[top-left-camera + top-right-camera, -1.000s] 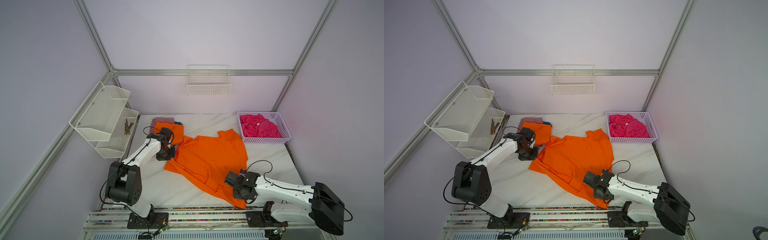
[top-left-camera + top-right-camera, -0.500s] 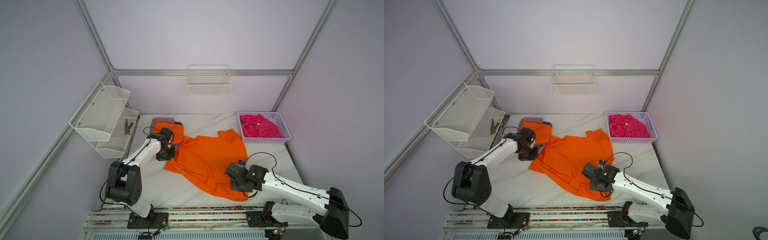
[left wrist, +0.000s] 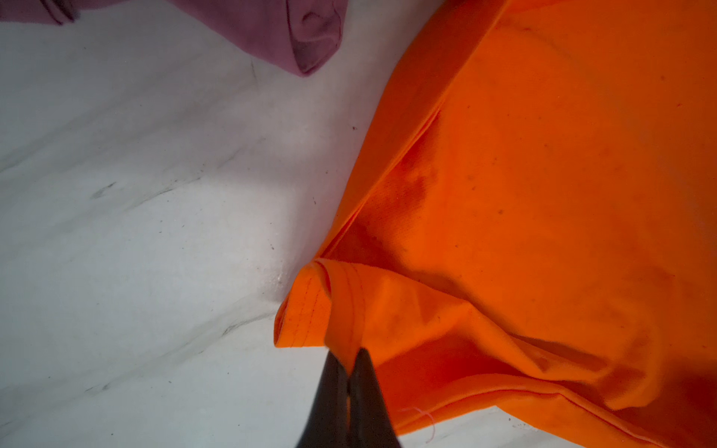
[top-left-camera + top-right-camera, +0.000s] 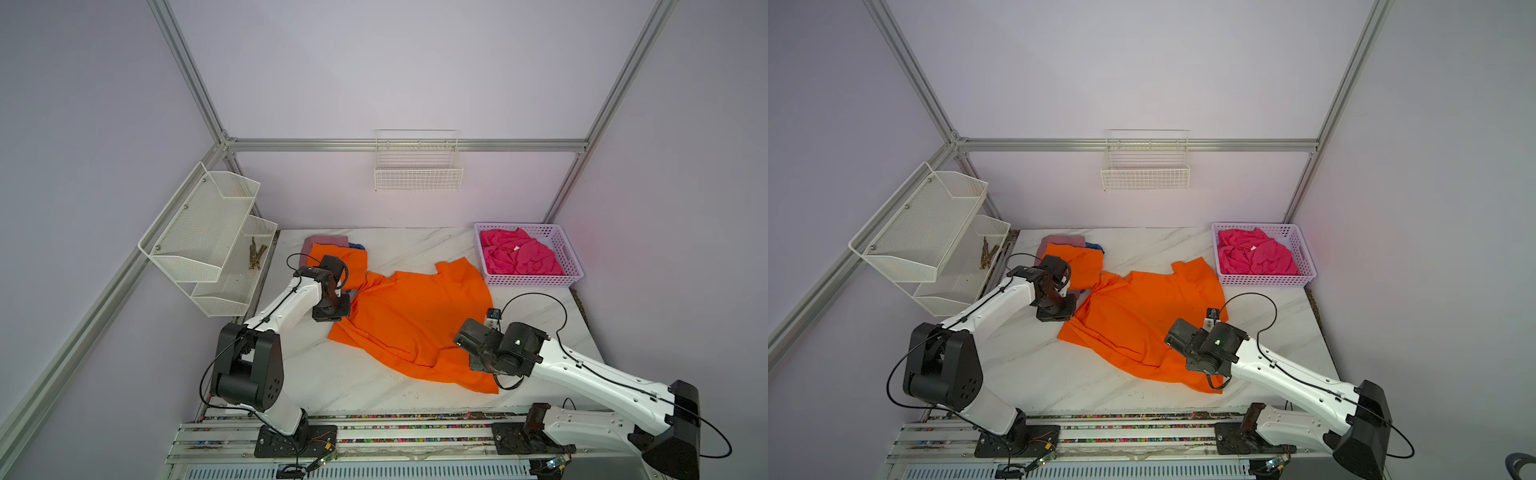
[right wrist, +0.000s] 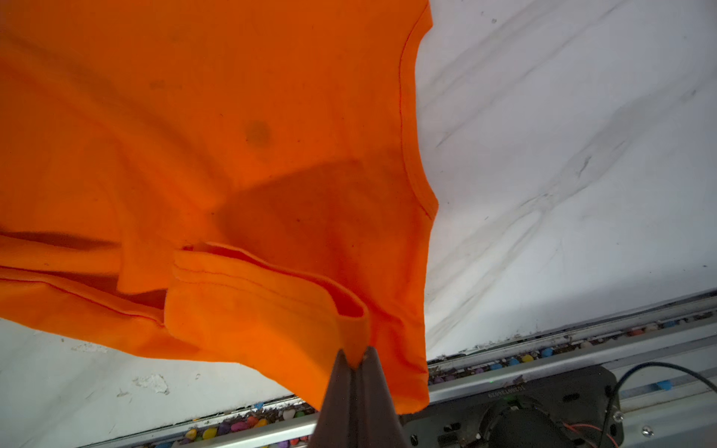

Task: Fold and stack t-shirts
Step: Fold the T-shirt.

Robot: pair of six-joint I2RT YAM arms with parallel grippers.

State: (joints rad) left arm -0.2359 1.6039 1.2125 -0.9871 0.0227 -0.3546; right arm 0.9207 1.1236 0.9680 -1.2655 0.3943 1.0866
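Observation:
A bright orange t-shirt lies spread and wrinkled on the marble table. My left gripper is shut on a hemmed fold at the shirt's left edge, low over the table. On the shirt's front right side my right gripper is shut on another hemmed fold, held above the table. At the back left a folded orange t-shirt rests on a mauve-pink one, with a bit of a blue one showing. A hot pink t-shirt lies crumpled in the basket.
The lilac plastic basket stands at the back right. A white mesh shelf hangs over the table's left edge, and a wire basket is on the back wall. The arms' rail runs along the front edge.
My right arm has risen and drawn back from the front edge, lifting its hold on the orange shirt; the shirt's front corner has pulled in a little. The left arm has not moved.

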